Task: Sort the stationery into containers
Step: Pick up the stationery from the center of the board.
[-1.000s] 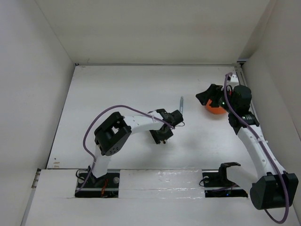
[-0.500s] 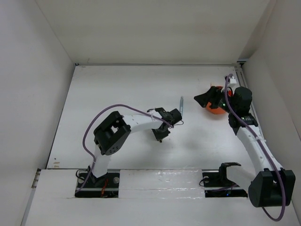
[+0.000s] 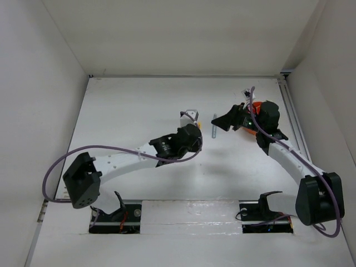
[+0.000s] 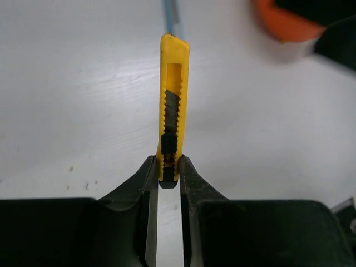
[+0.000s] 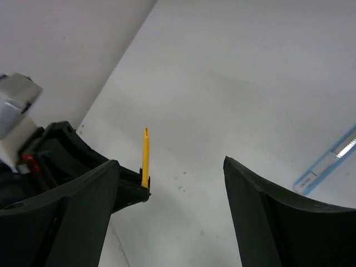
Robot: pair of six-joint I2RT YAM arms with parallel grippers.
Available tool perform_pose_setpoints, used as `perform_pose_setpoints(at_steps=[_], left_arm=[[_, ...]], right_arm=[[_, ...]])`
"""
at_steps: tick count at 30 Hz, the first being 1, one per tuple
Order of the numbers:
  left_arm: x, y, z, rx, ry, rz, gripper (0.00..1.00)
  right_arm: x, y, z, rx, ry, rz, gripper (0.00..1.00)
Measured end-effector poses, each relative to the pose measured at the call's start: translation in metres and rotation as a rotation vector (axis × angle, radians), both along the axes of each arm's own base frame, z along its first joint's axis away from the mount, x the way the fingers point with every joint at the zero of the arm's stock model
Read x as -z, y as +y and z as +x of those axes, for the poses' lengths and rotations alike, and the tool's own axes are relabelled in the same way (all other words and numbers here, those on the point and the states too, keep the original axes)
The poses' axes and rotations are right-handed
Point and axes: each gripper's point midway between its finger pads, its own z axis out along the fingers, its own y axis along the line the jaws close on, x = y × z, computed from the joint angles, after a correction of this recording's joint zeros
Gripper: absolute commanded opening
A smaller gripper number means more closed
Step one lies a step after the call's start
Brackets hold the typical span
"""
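You look close to the end of the sort, as far as can be judged. Only two pieces of stationery show outside the container: the yellow utility knife (image 4: 171, 105) and one grey-blue pen (image 3: 213, 127) lying loose on the white worktop (image 3: 139, 105). The orange pot (image 4: 283, 25) sits toward the far right of the worktop, mostly hidden under your right arm in the top view and only a blurred edge in the left wrist view. You cannot tell what it already holds. What is left, on this showing, is to bring the knife to the pot and then fetch the pen.

Your left hand (image 4: 168, 167) is closed narrow on the knife, its fingers pinching the end with the black slider. The yellow body sticks straight out ahead of the fingertips, pointing toward the pen. The knife appears to be lifted clear of the worktop, just left of the pen and with the pot further off to the right.

Your right hand (image 5: 169, 164) stands wide with nothing between its fingers. It hangs just left of the pot and faces the left hand, with the pen lying between the two hands.
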Motion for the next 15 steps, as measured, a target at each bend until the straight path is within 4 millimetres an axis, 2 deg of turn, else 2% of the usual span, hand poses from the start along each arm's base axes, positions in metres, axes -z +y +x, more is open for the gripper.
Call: perform_pose_setpoints(at_steps=[2, 4, 6, 8, 9, 10, 12, 13, 14, 15], left_arm=[[-0.032, -0.01, 0.002, 0.075, -0.084, -0.072, 0.0], [-0.052, -0.021, 0.004, 0.133, -0.143, -0.12, 0.0], [-0.06, -0.029, 0.004, 0.186, -0.174, -0.137, 0.0], [-0.062, -0.034, 0.002, 0.227, -0.187, -0.144, 0.0], [-0.065, -0.036, 0.001, 0.244, -0.194, -0.151, 0.0], [-0.066, -0.039, 0.0, 0.259, -0.199, -0.158, 0.0], [-0.07, -0.043, -0.002, 0.283, -0.21, -0.172, 0.0], [-0.071, -0.044, -0.002, 0.291, -0.213, -0.177, 0.0], [-0.072, -0.045, -0.003, 0.299, -0.217, -0.179, 0.0], [-0.073, -0.046, -0.002, 0.301, -0.222, -0.18, 0.0]], right_arm=[[-0.005, 0.016, -0.007, -0.051, -0.012, 0.02, 0.81], [-0.009, 0.033, -0.016, -0.101, -0.027, 0.032, 0.81], [-0.013, 0.048, -0.026, -0.147, -0.04, 0.041, 0.81], [-0.015, 0.058, -0.031, -0.173, -0.051, 0.049, 0.77], [-0.017, 0.06, -0.031, -0.177, -0.058, 0.056, 0.66], [-0.016, 0.062, -0.03, -0.18, -0.06, 0.056, 0.66], [-0.014, 0.065, -0.028, -0.174, -0.049, 0.061, 0.47], [-0.013, 0.065, -0.027, -0.169, -0.045, 0.061, 0.36], [-0.012, 0.066, -0.026, -0.167, -0.045, 0.06, 0.06], [-0.011, 0.067, -0.025, -0.165, -0.045, 0.06, 0.0]])
